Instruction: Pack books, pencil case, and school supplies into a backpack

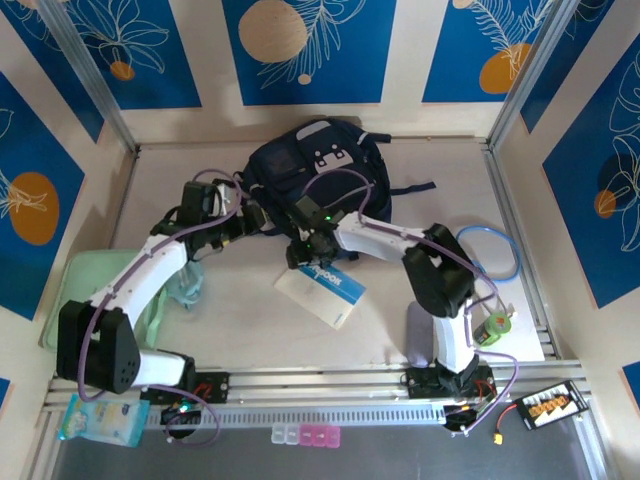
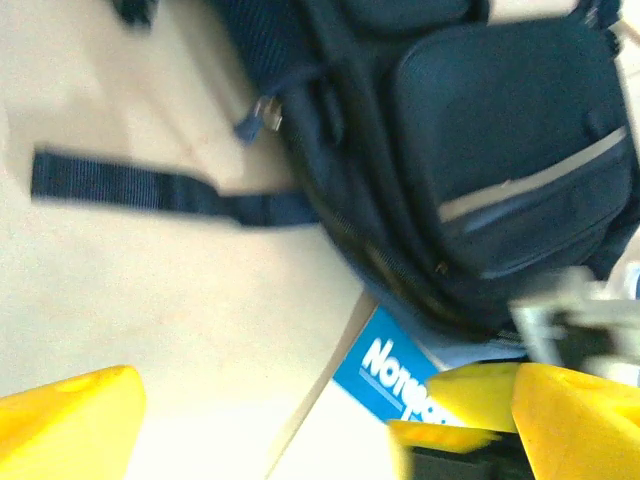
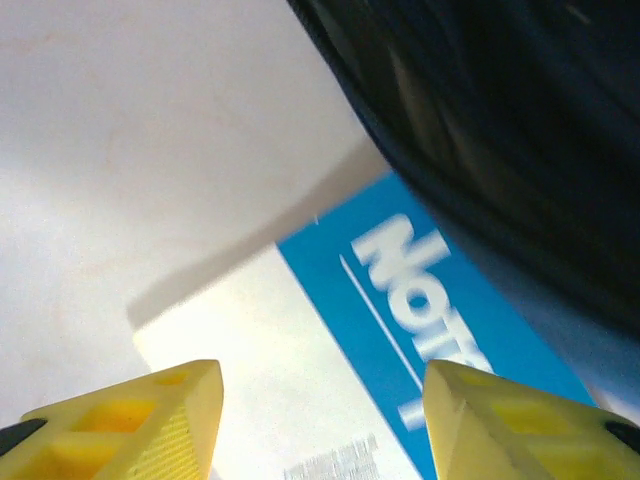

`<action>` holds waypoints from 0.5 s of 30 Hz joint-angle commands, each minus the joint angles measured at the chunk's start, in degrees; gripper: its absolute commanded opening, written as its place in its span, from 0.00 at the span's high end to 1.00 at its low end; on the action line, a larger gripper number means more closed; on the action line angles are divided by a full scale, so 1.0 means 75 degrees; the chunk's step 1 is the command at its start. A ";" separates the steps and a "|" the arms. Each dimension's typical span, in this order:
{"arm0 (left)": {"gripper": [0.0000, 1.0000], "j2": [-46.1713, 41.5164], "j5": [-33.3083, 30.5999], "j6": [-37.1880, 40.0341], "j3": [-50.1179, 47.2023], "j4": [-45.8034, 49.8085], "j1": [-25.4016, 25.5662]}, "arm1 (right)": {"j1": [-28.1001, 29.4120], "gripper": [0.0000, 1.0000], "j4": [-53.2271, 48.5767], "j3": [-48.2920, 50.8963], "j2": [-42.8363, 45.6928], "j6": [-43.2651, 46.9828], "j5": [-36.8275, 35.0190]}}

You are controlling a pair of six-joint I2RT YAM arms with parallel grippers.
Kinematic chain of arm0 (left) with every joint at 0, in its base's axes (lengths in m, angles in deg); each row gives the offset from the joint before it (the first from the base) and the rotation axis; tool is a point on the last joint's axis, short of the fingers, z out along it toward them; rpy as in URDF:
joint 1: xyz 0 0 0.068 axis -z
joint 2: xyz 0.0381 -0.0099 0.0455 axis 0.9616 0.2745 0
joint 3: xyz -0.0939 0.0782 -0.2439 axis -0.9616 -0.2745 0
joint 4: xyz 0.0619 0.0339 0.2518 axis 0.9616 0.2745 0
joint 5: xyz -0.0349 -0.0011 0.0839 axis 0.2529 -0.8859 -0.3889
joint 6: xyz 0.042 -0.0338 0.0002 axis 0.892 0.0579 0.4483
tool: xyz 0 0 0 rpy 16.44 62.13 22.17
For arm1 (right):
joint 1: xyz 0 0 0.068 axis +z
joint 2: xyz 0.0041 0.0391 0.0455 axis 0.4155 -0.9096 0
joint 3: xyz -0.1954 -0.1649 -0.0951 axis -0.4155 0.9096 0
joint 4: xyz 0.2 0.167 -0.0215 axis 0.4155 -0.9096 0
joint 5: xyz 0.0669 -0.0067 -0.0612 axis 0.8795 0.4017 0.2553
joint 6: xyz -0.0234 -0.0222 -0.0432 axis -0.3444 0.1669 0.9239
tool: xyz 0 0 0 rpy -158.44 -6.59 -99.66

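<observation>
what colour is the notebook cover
The notebook is white with a bright blue band carrying white lettering, best seen in the right wrist view.

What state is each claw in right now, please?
Left claw: open, holding nothing.
Right claw: open above the thin white-and-blue paper notebook, holding nothing.

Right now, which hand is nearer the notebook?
Right. The right hand hovers over the notebook near its upper edge; the left hand is farther left, by the backpack.

White arm links (image 1: 140, 282), black joints (image 1: 100, 350), purple cables (image 1: 345, 173), yellow tool fingers (image 3: 130, 425).
</observation>
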 commanded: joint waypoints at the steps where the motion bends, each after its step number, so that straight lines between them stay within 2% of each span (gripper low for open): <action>1: 0.06 -0.0236 0.0364 -0.0826 -0.0450 -0.0254 0.0201 | 0.0028 0.44 -0.0501 0.0792 0.0680 0.0190 -0.0012; 5: 0.08 -0.0212 0.0135 -0.1290 -0.0878 -0.0421 0.0623 | 0.0057 0.44 -0.0695 0.1613 0.0986 0.0034 -0.0123; 10: 0.08 -0.0453 -0.0364 -0.2124 -0.1672 -0.0554 0.1308 | 0.0057 0.44 -0.0914 0.1708 0.0915 -0.0409 -0.0262; 13: 0.09 -0.0413 -0.0212 -0.2330 -0.1981 -0.0593 0.1578 | 0.0054 0.44 -0.0965 0.1781 0.0725 -0.0671 0.0011; 15: 0.09 -0.0319 -0.0074 -0.2397 -0.2081 -0.0638 0.1784 | 0.0052 0.52 -0.0974 0.1845 0.0619 -0.0690 0.0445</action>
